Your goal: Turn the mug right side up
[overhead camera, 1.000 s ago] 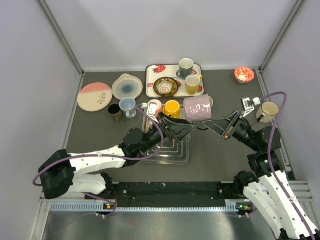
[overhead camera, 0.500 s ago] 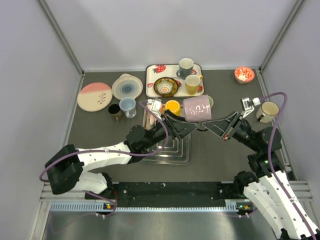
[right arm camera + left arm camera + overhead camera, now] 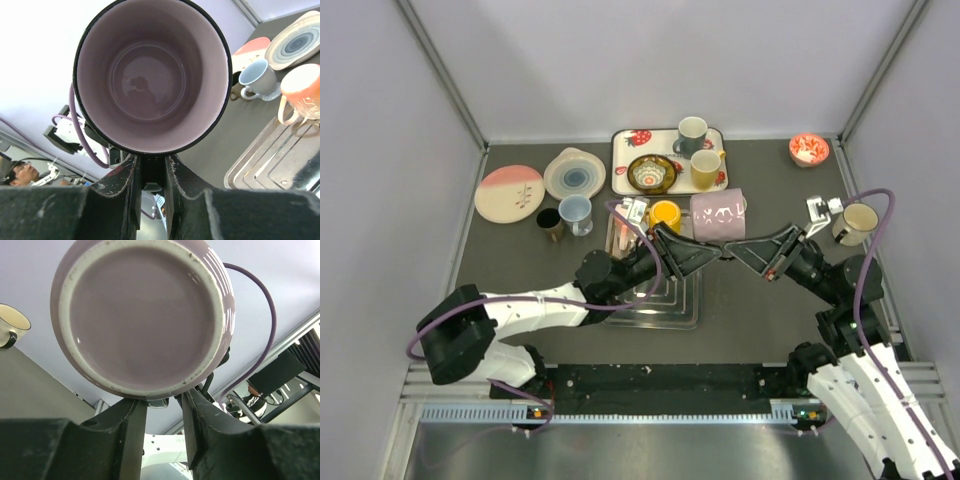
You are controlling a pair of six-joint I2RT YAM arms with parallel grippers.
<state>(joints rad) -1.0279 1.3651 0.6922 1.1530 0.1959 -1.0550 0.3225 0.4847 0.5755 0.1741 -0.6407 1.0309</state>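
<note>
The purple mug (image 3: 718, 215) hangs in the air on its side above the table's middle. Its mouth (image 3: 150, 75) faces the right wrist camera and its pale base (image 3: 145, 315) faces the left one. My right gripper (image 3: 732, 250) is shut on the mug's dark handle (image 3: 152, 172), which sits between its fingers just under the rim. My left gripper (image 3: 713, 250) comes in from the opposite side, fingertips under the base edge. Its jaws (image 3: 161, 402) stand narrow around a small dark piece, with a gap showing beside the right finger.
A steel tray (image 3: 670, 300) lies under the arms. Behind it stand an orange mug (image 3: 665, 215), a blue mug (image 3: 575, 212), two plates (image 3: 508, 193), and a patterned tray (image 3: 620, 150) of cups. A cream mug (image 3: 857, 222) and a red bowl (image 3: 809, 150) are at the right.
My left gripper has reached right and forward to the mug's base, and its jaws have narrowed from wide open. The right gripper and mug have barely moved.
</note>
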